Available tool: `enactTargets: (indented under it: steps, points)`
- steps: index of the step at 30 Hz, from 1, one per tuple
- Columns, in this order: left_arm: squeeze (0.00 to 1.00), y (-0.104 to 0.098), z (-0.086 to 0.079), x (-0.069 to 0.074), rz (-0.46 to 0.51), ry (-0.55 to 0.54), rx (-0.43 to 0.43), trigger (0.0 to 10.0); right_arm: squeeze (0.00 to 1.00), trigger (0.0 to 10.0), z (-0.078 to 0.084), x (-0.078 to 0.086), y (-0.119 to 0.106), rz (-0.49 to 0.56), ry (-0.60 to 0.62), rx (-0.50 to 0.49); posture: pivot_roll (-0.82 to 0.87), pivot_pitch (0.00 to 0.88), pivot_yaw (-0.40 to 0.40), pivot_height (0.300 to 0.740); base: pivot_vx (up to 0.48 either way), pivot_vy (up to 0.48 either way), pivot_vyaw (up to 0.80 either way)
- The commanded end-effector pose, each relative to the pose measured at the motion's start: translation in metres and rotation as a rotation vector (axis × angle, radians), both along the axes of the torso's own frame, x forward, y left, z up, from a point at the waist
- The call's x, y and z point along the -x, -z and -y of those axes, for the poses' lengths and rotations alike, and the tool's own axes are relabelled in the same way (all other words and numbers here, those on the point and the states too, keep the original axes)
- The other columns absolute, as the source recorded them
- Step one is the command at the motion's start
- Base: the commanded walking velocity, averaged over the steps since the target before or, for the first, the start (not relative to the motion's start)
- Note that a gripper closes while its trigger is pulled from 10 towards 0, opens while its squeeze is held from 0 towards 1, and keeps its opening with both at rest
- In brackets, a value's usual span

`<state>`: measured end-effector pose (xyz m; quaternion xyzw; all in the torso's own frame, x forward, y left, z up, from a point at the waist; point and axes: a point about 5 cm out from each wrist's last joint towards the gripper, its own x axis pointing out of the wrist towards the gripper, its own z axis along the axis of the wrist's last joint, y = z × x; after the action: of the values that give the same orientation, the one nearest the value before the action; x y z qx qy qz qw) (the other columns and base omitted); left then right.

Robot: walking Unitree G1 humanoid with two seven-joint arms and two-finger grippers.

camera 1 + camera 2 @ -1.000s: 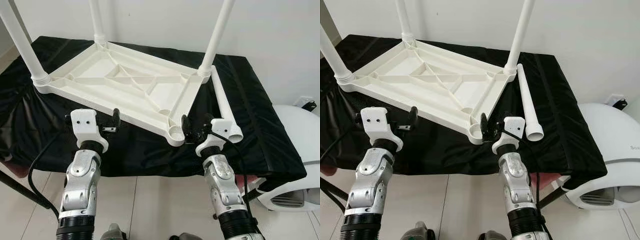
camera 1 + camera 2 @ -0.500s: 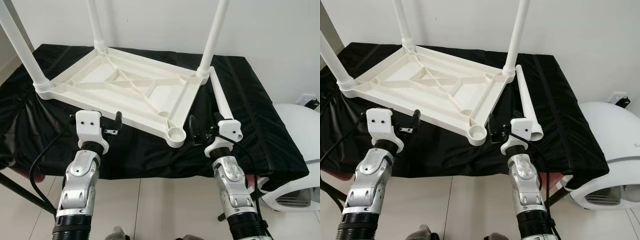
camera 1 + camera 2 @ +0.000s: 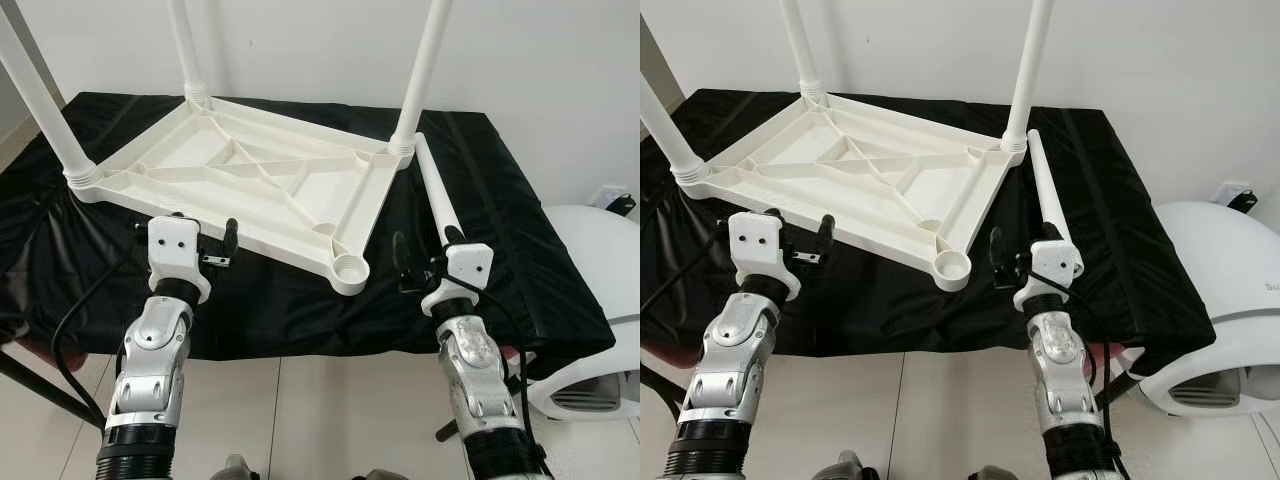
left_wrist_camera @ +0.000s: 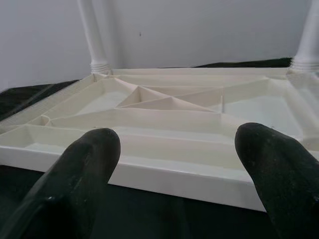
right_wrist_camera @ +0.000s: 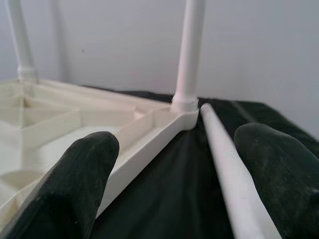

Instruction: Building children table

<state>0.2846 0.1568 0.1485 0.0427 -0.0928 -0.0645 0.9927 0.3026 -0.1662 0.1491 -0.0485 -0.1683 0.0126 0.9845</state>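
Upturned white plastic tabletop (image 3: 250, 190) lay before me; my right hand (image 5: 169, 184) gaped, empty, beside loose white leg (image 5: 227, 164); left hand (image 4: 174, 174) likewise gaped empty.

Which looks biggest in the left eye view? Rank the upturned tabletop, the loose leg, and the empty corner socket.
1. Upturned tabletop, by far the largest.
2. Loose leg, long and thin, lying on the black cloth beside it.
3. Empty corner socket, a small round cup.
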Motion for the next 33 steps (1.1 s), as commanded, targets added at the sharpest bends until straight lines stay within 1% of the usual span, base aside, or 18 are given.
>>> enactTargets:
  steps: [1,2,3,5,7,9,14,17,18,28,32,33]
  points:
    - [0.00,0.003,0.008,0.004,-0.008,0.083,-0.009,10.0,0.00,10.0,0.002,-0.001,0.003,-0.003,0.003,-0.002,-0.01,0.000,-0.007,0.740,0.000,0.000,0.00]
    - [0.00,0.003,0.008,0.004,-0.008,0.083,-0.009,10.0,0.00,10.0,0.002,-0.001,0.003,-0.003,0.003,-0.002,-0.01,0.000,-0.007,0.740,0.000,0.000,0.00]
    - [0.00,0.007,0.011,0.007,-0.019,0.090,-0.004,10.0,0.00,10.0,0.002,-0.002,0.004,-0.004,-0.015,-0.001,-0.01,0.000,-0.016,0.740,0.000,0.000,0.00]
    - [0.00,0.011,0.012,0.006,-0.020,0.071,0.011,10.0,0.00,10.0,0.001,-0.003,0.007,-0.013,-0.052,0.020,0.01,0.000,-0.031,0.740,0.000,0.000,0.00]
    - [0.00,0.011,0.013,0.005,-0.018,0.061,0.015,10.0,0.00,10.0,0.000,-0.003,0.008,-0.017,-0.063,0.026,0.01,0.000,-0.033,0.740,0.000,0.000,0.00]
    - [0.00,0.007,0.012,0.002,0.000,0.040,0.015,10.0,0.00,10.0,-0.001,-0.005,0.006,-0.011,-0.064,0.024,0.01,0.000,-0.038,0.740,0.000,0.000,0.00]
    - [0.00,0.004,0.008,0.002,0.015,0.035,-0.001,10.0,0.00,10.0,-0.002,-0.006,0.005,-0.005,-0.063,0.028,0.01,0.000,-0.042,0.740,0.000,0.000,0.00]
    - [0.00,0.002,0.005,0.001,0.027,0.049,-0.027,10.0,0.00,10.0,0.000,-0.006,0.007,-0.006,-0.066,0.032,0.01,0.000,-0.042,0.740,0.000,0.000,0.00]
    - [0.00,0.001,0.004,0.001,0.030,0.049,-0.019,10.0,0.00,10.0,0.000,-0.006,0.007,-0.003,-0.071,0.033,0.01,0.000,-0.041,0.740,0.000,0.000,0.00]
    - [0.00,-0.002,0.006,-0.001,0.048,0.081,-0.034,10.0,0.00,10.0,0.000,-0.005,0.009,-0.005,-0.078,0.042,0.00,0.000,-0.039,0.740,0.000,0.000,0.00]
    - [0.00,-0.005,0.015,0.000,0.052,0.164,-0.063,10.0,0.00,10.0,0.003,-0.008,0.009,-0.014,-0.067,0.051,0.00,0.000,-0.041,0.740,0.000,0.000,0.00]
    - [0.00,-0.005,0.015,0.000,0.052,0.164,-0.063,10.0,0.00,10.0,0.003,-0.008,0.009,-0.014,-0.067,0.051,0.00,0.000,-0.041,0.740,0.000,0.000,0.00]
